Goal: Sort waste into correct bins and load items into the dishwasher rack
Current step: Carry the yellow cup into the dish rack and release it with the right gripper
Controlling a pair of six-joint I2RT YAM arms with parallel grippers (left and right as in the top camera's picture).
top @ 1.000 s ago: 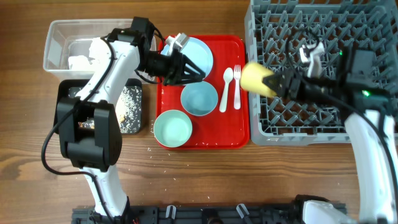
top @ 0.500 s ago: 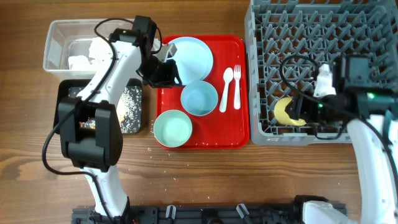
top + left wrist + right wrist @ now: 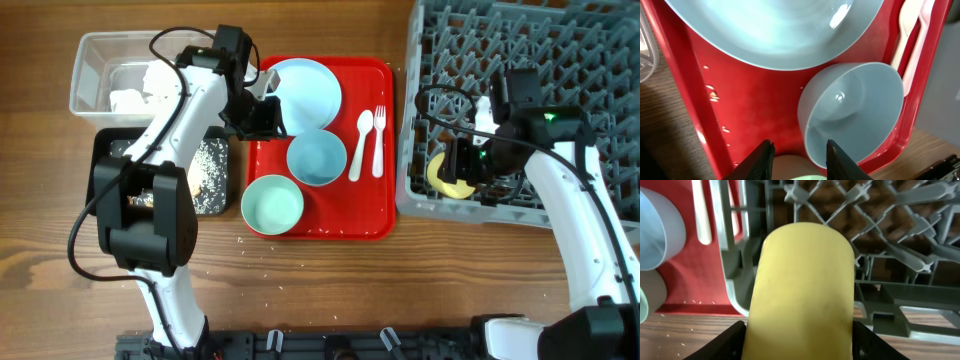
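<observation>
The small yellow cup (image 3: 448, 178) is inside the big grey rack (image 3: 600, 60). It is in the corner near the red tray (image 3: 380, 222) and near the robot. The right gripper (image 3: 464, 168) holds it. In the right wrist view, the cup (image 3: 802, 280) fills about a quarter of the picture. The right gripper (image 3: 799, 329) has one black finger pressed on each side of it, so the jaws are about as wide apart as the cup. The grey bars and pegs of the rack (image 3: 880, 245) are right behind the cup. I cannot tell if the cup sits on the rack floor.

The left gripper (image 3: 266, 115) is over the red tray, by its left edge. In the left wrist view, the left gripper (image 3: 799, 155) has its jaws a little apart and grips nothing. A light blue bowl (image 3: 855, 110) is just beside its fingers.

On the red tray are a light blue plate (image 3: 305, 85), that bowl (image 3: 318, 158) in the middle, and a second bowl (image 3: 273, 205) nearer the robot. A white spoon (image 3: 362, 140) and a white fork (image 3: 379, 140) lie side by side next to the bowls.

Left of the red tray is a clear tub (image 3: 90, 70) with white tissue (image 3: 130, 95) in it. Below the tub is a black tray (image 3: 105, 150) with white crumbs (image 3: 210, 170) in it. All of it is on a wooden table (image 3: 400, 290).
</observation>
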